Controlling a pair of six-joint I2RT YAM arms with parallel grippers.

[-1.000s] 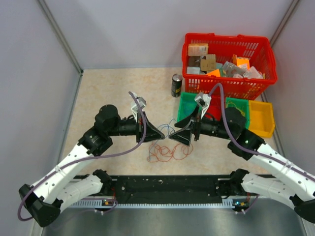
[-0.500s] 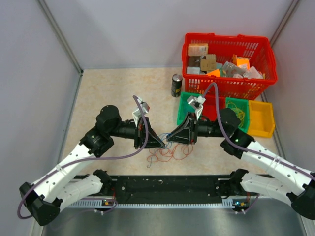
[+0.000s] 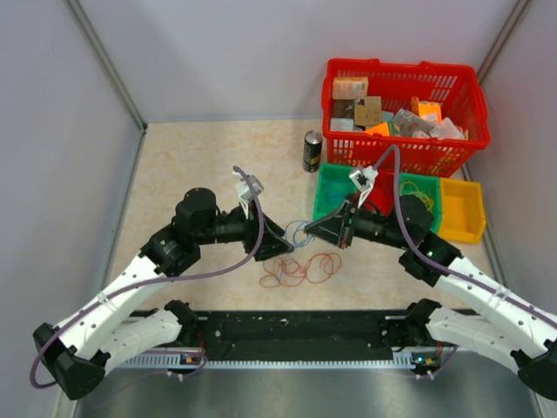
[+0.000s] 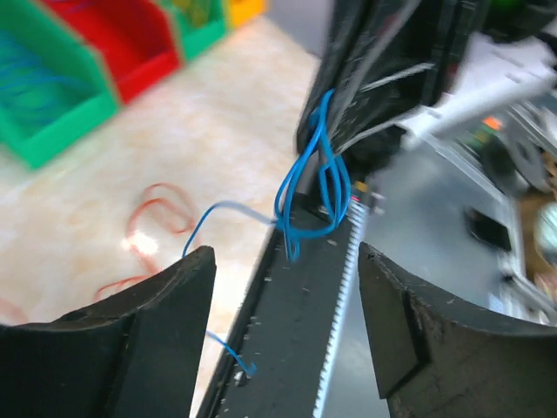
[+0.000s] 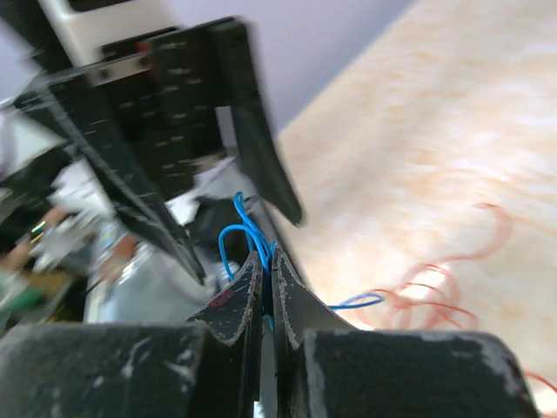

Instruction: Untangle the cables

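The thin wire cables (image 3: 300, 268) lie in a heap at the middle of the beige stone-look counter (image 3: 191, 157). Just behind the heap, the black left gripper (image 3: 285, 242) is at 9 o'clock from the black right gripper (image 3: 308, 233), which pinches a thin blue cable (image 4: 289, 228). The red plastic mesh basket (image 3: 402, 64) stands at 1 o'clock. A dark metal can (image 3: 312, 151) is just left of it. A row of small plastic bins (image 3: 459, 228) sits just in front.
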